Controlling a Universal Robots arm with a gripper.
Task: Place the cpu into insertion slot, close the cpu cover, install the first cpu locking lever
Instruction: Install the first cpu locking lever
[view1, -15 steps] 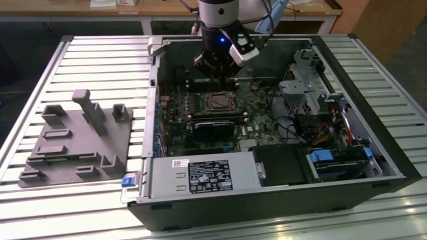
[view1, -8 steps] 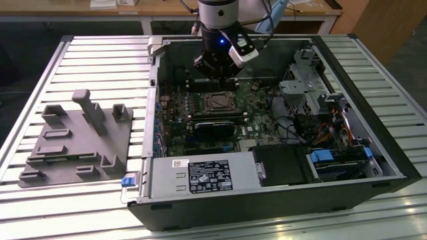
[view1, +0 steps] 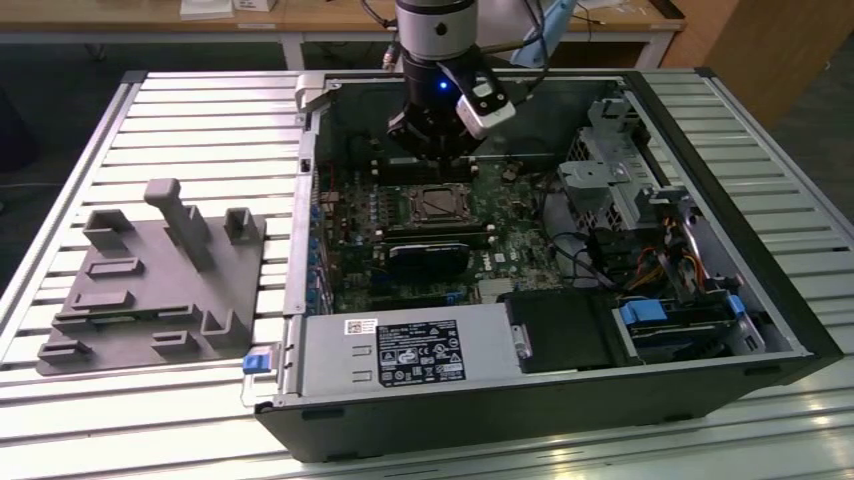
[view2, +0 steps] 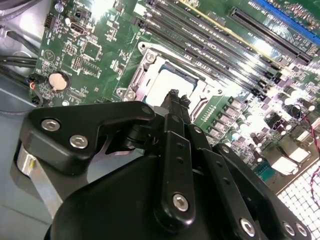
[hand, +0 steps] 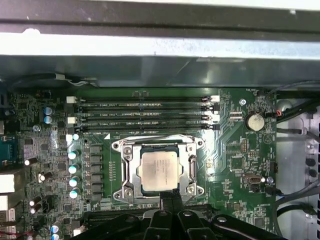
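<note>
Your black gripper (hand: 170, 200) hovers just beside the pale silvery square cpu (hand: 159, 170), seated in the dark metal-rimmed insertion slot (hand: 131, 172). Its jaws look pressed together, holding nothing. The silvery frame-shaped cpu cover (hand: 191, 169) lies down around the chip.

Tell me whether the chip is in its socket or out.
In. The chip lies flat inside the socket on the board, with the gripper beside its edge.

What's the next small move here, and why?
Probably ease the gripper down onto the lever at the socket edge. In the first wrist view the cpu already sits in the insertion slot with the cpu cover lying around it, fingertips right at that frame's edge.
</note>
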